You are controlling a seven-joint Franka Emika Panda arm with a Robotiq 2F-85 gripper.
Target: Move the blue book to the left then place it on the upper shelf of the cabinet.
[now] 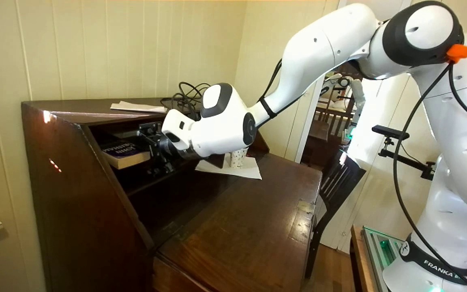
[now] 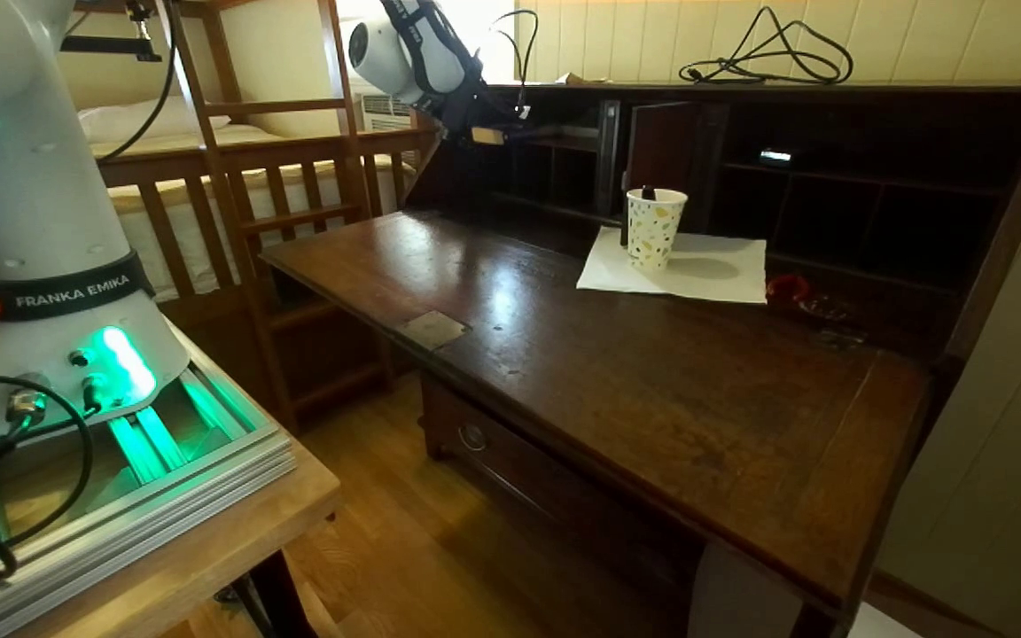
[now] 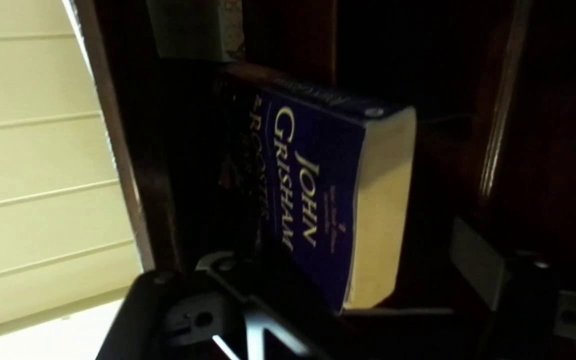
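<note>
The Robotiq gripper (image 3: 344, 261) reaches into the upper part of the dark-brown secretary cabinet (image 1: 75, 211), its fingers (image 3: 477, 267) spread wide, one above and one below the blue John Grisham paperback (image 3: 325, 200). In the wrist view a plain gap shows between the lower finger and the page block, so the book is not clasped; whether the upper finger touches the cover I cannot tell. The paperback lies cover up near the sloped side edge (image 1: 115, 184), its pale page edge toward the front, and in an exterior view it appears about level with the upper shelf (image 2: 577, 142); how much of it that board bears is too dark to make out. Close above the upper finger runs the top board (image 1: 71, 109), so the margin there is narrow. The wider room is below and forward, where the writing surface (image 2: 652, 354) spreads out under the Franka Panda arm (image 1: 310, 52). A speckled paper cup (image 2: 654, 230) stands on a white sheet (image 2: 728, 270) there, well apart from the gripper.
</note>
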